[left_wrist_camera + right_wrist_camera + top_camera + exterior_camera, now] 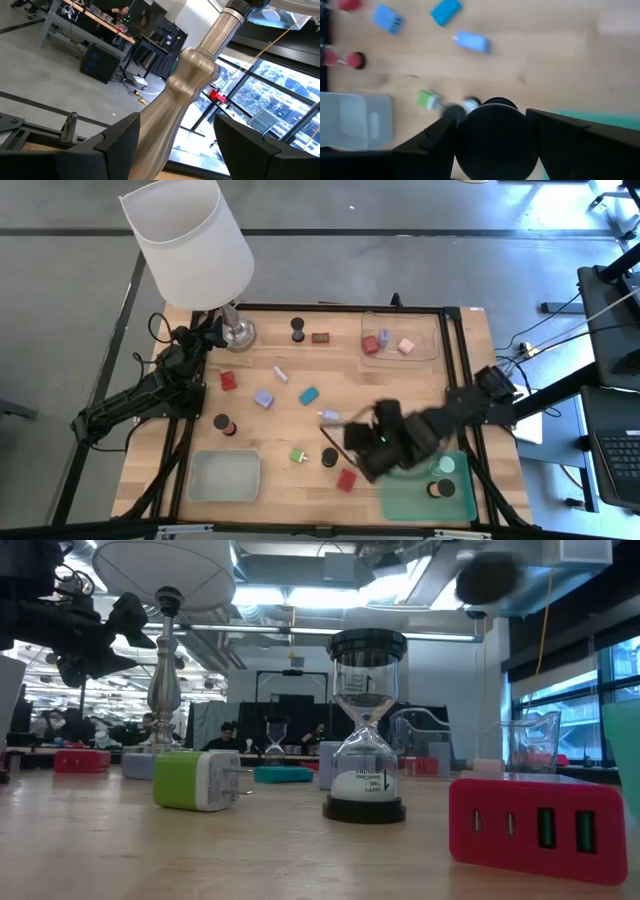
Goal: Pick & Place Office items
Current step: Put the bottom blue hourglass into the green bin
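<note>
Holding: my right gripper (495,131) pinches 1 dark cylinder (495,142), its round black top filling the gap between my 2 fingers (432,145), which press against it on both sides.
Where it is: lower centre-right of the high view, above the table (400,395), just left of the green tray (405,500).
Below it: in the right wrist view a green bit (426,98) and a grey tray (355,120) lie at the left, with a teal block (445,11) and 2 lilac-blue blocks (471,41) at the top.
Green tray: 2 short cylinders (440,489) already lie in it, lower right of the high view.
Nearby items: a red block (346,479) and another black cylinder (330,457) sit just left of my right gripper, lower centre.
Farther items: a black-topped cylinder (223,424) with a red middle at centre left; 1 more red block (228,381) above it.
Clear tray (425,355): upper right, holding red, lilac and pink pieces.
Left gripper (175,145): upper left of the high view, fingers spread on either side of the lamp (197,67) stem, with a gap showing on 1 side.
</note>
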